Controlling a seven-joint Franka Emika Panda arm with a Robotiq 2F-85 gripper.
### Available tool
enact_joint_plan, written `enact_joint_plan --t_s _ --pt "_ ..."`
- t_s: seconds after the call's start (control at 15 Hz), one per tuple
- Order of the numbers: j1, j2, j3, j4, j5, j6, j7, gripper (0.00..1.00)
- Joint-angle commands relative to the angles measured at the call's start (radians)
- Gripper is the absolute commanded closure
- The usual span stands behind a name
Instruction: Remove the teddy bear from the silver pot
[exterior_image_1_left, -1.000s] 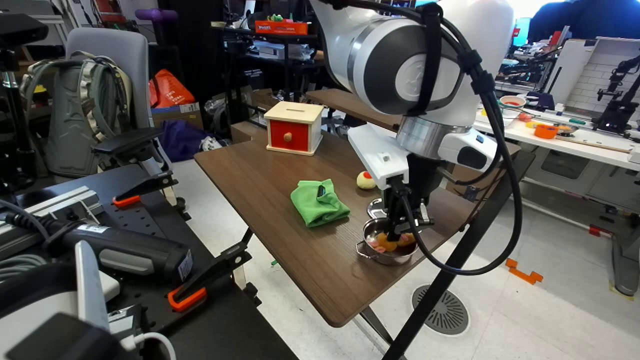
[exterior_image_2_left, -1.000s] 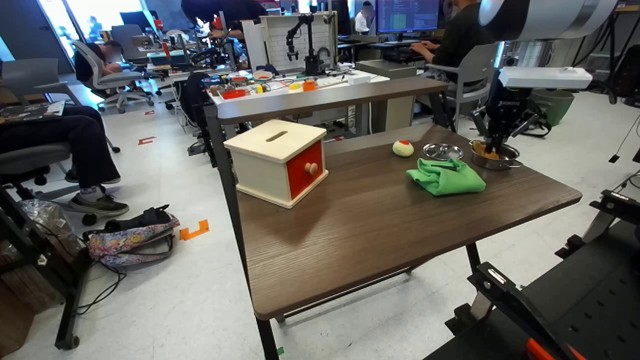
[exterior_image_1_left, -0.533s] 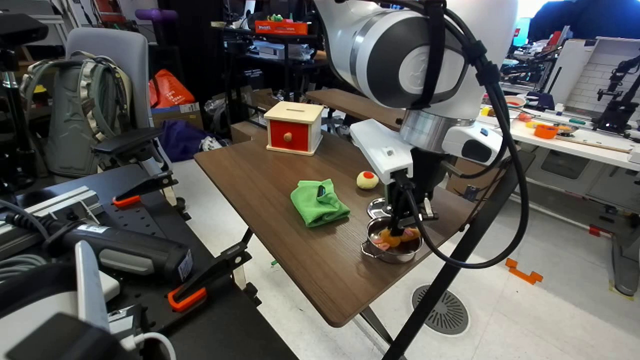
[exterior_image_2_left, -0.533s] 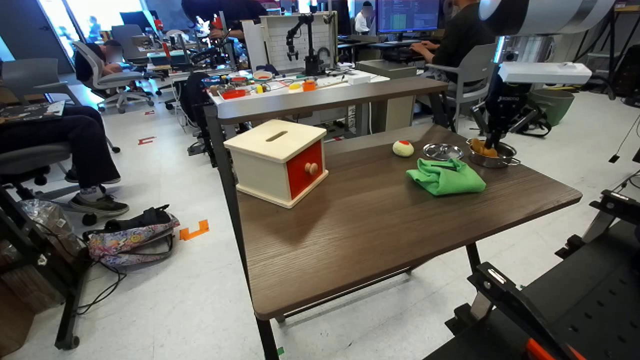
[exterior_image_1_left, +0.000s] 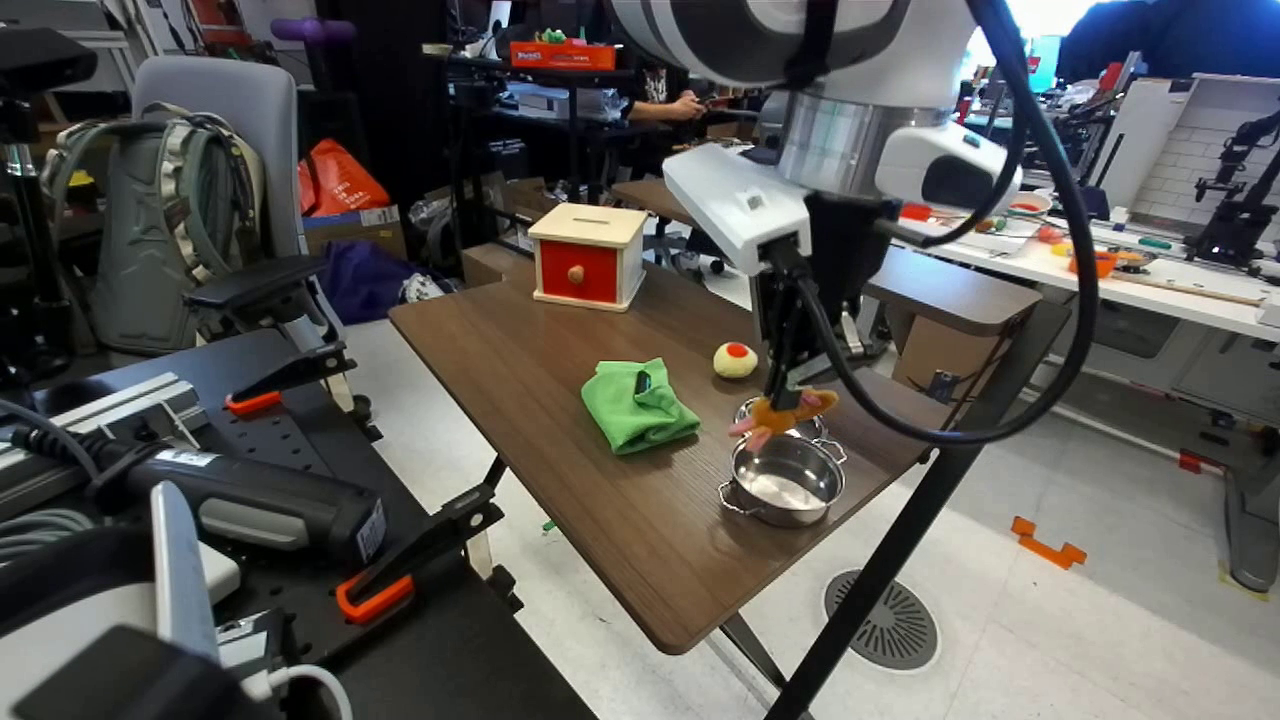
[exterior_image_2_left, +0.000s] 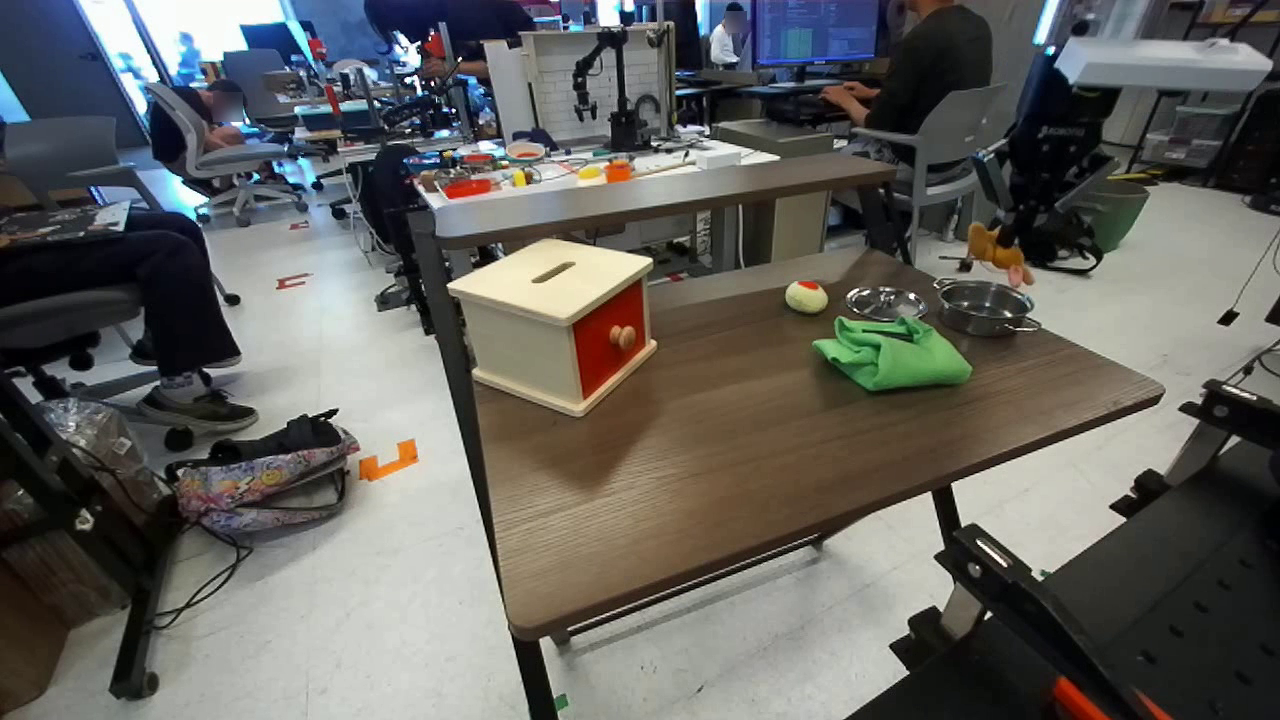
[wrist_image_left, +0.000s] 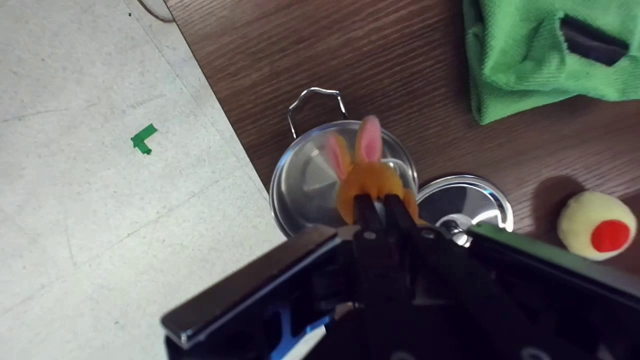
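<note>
The teddy bear, an orange soft toy with pink ears, hangs in the air above the silver pot in an exterior view (exterior_image_1_left: 772, 418) and in another (exterior_image_2_left: 990, 248). My gripper (exterior_image_1_left: 786, 396) is shut on it, fingertips pressed into the orange body. The wrist view shows the fingertips (wrist_image_left: 378, 201) on the toy (wrist_image_left: 367, 177), ears pointing away from the gripper. The silver pot (exterior_image_1_left: 785, 500) stands upright on the table and its visible inside is empty; it also shows in an exterior view (exterior_image_2_left: 987, 318) and, partly behind the toy, in the wrist view (wrist_image_left: 300, 187).
A metal lid (exterior_image_2_left: 886, 303) lies beside the pot. A folded green cloth (exterior_image_2_left: 893, 360) and a pale round ball with a red spot (exterior_image_2_left: 806, 297) are nearby. A wooden box with a red drawer (exterior_image_2_left: 565, 325) stands farther along the brown table (exterior_image_2_left: 740, 440). The pot is near the table's edge.
My gripper has risen from inside the pot, lifting the teddy bear out above the rim. The pot, slightly shifted at first, stays on the table.
</note>
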Motion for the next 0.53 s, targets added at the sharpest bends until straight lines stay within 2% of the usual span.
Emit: enact_joint_plan --t_s 0.0,0.2,0.47 --pt "0.018 -0.167 0.029 -0.144 0.004 0.044 -0.030 0.98" --pt "0.074 -0.224 0.046 -0.181 -0.024 0.039 -0.011 0.98" --pt "0.192 -0.221 0.063 -0.201 -0.113 0.049 0.054 0.98"
